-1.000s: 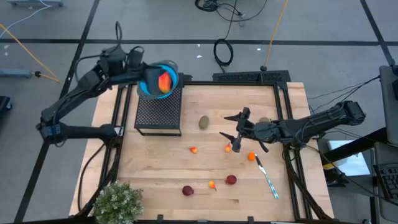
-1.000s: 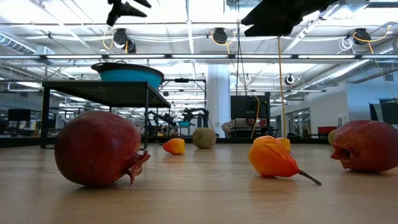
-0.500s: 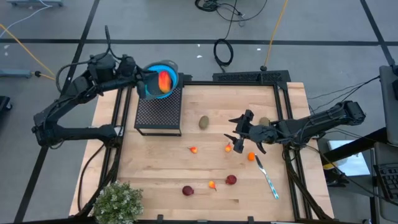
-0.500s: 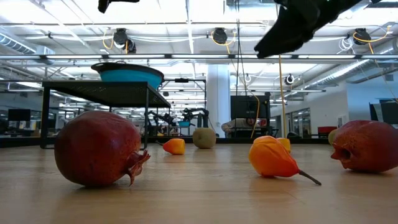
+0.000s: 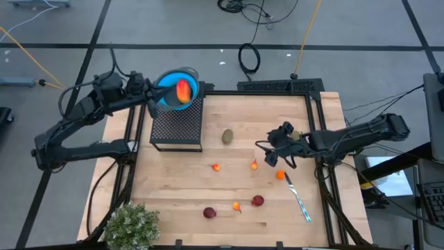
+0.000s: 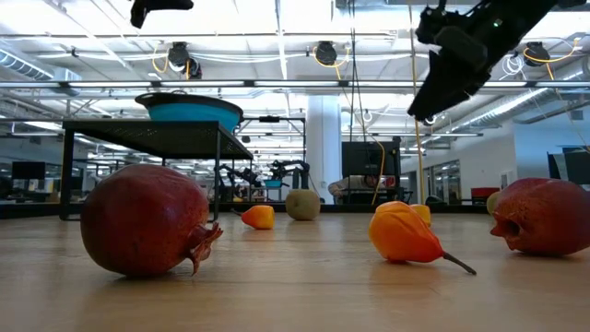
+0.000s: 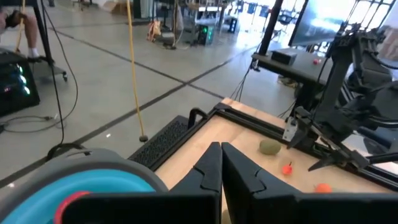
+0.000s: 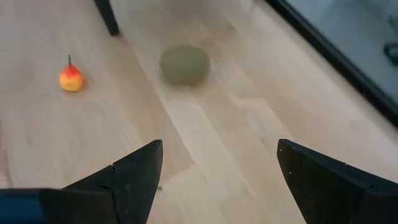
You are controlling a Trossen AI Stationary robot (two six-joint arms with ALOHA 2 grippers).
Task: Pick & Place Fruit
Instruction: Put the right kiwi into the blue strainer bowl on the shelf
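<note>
Olive-brown fruit (image 8: 185, 63) lies ahead of the right tool (image 8: 219, 168) — prongs spread wide, empty.

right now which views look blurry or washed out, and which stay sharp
Right wrist view: the olive-brown oval is smeared. Low view: the near dark red ball is sharp, and the bright ceiling lights leave the right gripper a dark silhouette. Left wrist view: windows glare white. High view: evenly lit.

Worktop (image 5: 236, 187) is looking like pale smooth wood w/ grain; rack (image 5: 177, 125) is showing black metal mesh; bowl (image 5: 168, 89) is looking like shiny blue plastic.
</note>
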